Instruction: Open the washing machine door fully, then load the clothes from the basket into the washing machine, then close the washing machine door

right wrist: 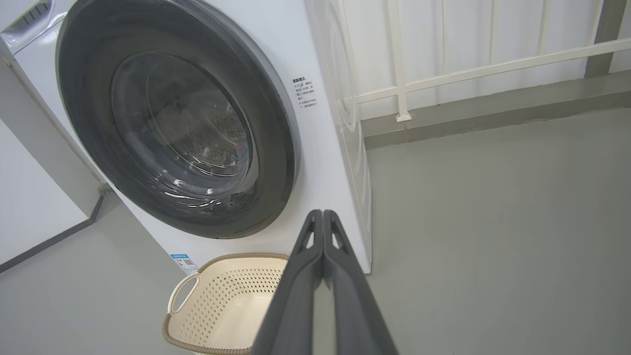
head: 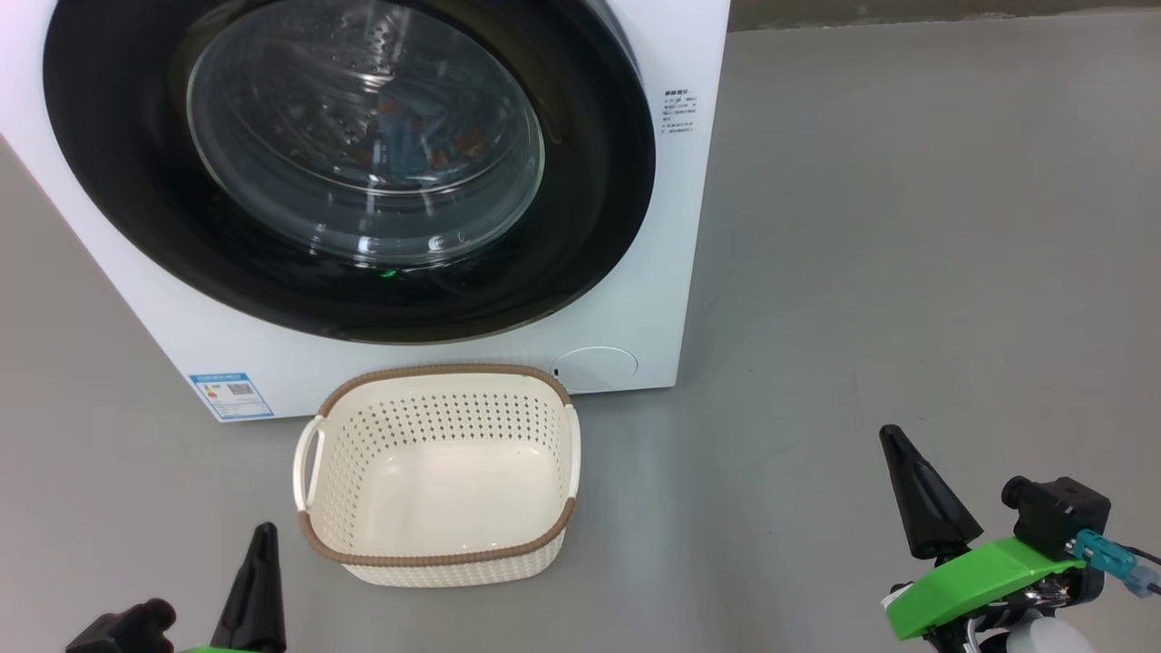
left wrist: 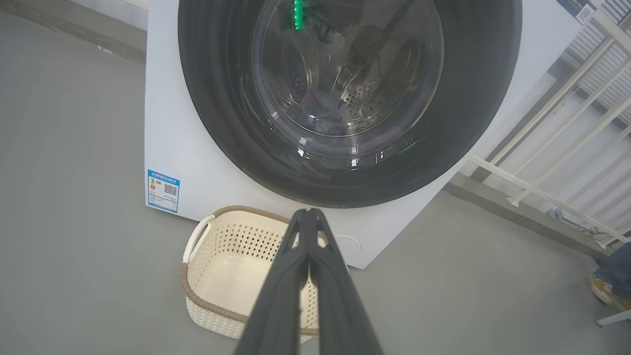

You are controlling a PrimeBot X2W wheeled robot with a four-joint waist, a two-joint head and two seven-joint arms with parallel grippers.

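Shut door [head: 590, 181] on washing machine [head: 671, 227]; clothes [head: 426, 136] inside, behind glass; basket [head: 435, 555] on floor just before machine; left gripper [left wrist: 308, 212], right gripper [right wrist: 323, 213] near machine front, fingers pressed together, nothing held.

The washing machine door [head: 354, 213] is shut, blue clothes [head: 426, 127] behind its glass; the empty basket [head: 444, 413] stands just before it
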